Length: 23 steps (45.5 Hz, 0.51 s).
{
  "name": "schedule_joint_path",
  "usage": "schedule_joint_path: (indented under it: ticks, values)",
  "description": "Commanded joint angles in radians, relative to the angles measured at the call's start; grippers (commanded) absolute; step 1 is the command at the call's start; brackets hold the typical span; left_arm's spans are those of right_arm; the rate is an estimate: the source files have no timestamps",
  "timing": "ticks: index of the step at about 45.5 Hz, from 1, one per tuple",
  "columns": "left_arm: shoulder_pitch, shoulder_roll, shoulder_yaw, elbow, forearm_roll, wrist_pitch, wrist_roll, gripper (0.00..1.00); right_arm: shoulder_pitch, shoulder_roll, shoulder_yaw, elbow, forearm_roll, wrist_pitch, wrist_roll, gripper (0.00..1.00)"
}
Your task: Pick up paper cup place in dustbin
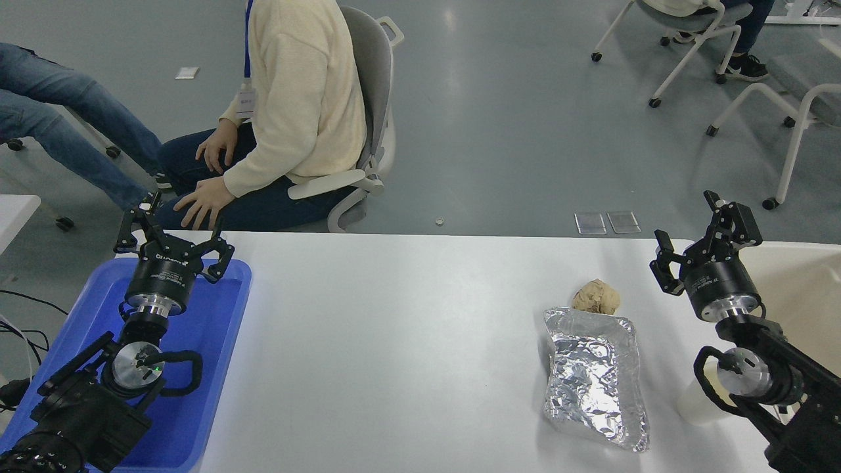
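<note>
Because the paper cup (pixel 695 402) stands near the surface's (pixel 407 341) right edge, mostly hidden beneath the right arm, the right pincer (pixel 704 238) hangs wide and empty just beside the dustbin (pixel 798 282) (left pincer (pixel 172 238) parked wide over the blue tray (pixel 217 341)).

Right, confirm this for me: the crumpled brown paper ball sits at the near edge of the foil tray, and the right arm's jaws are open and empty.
Not quite. In the head view the crumpled brown paper ball sits at the far edge of the foil tray, toward the seated person, not the near edge. The rest holds: the right gripper has its jaws open and empty.
</note>
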Motion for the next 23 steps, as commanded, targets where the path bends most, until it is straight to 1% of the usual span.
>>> schedule_joint_path:
  ticks: [1, 13, 18, 23]
  values:
    - [0.000, 0.000, 0.000, 0.000, 0.000, 0.000, 0.000, 1.00, 0.006, -0.017, 0.000, -0.009, 0.000, -0.003, 0.000, 1.00]
    - [0.000, 0.000, 0.000, 0.000, 0.000, 0.000, 0.000, 1.00, 0.014, -0.104, -0.033, -0.005, 0.000, -0.008, -0.002, 1.00]
    - [0.000, 0.000, 0.000, 0.000, 0.000, 0.000, 0.000, 1.00, 0.033, -0.144, -0.133, -0.005, -0.002, -0.009, -0.002, 1.00]
    - [0.000, 0.000, 0.000, 0.000, -0.001, 0.000, 0.000, 1.00, 0.073, -0.213, -0.311, 0.009, 0.000, -0.011, -0.002, 1.00]
